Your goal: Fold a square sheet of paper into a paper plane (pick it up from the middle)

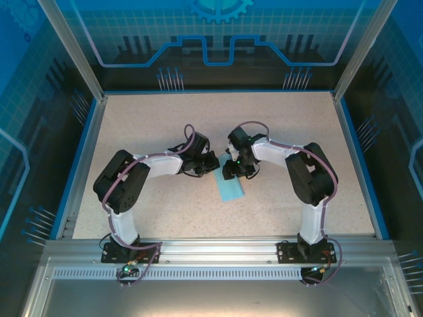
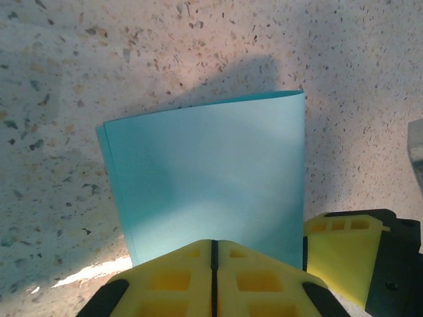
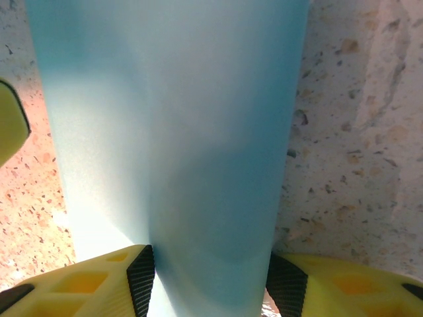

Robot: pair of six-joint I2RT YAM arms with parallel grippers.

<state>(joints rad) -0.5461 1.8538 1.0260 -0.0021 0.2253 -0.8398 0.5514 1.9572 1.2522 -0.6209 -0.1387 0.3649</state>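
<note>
A matte, beige, dark-flecked table [image 1: 165,119] sits inside glossy blue panels. The square sheet of paper [image 1: 231,189] is thin, smooth and light blue, doubled over into a tall rectangle whose layers do not quite line up along one side [image 2: 211,172].

The left gripper [image 2: 213,244] has its ribbed yellow jaws pressed together. The sheet's nearest edge runs under their tips, though whether it is pinched cannot be told.

The right gripper [image 3: 211,277] stands partly open. The paper [image 3: 172,132] runs out between its jaws, bowed slightly, one long edge meeting a black pad [image 3: 141,281].
</note>
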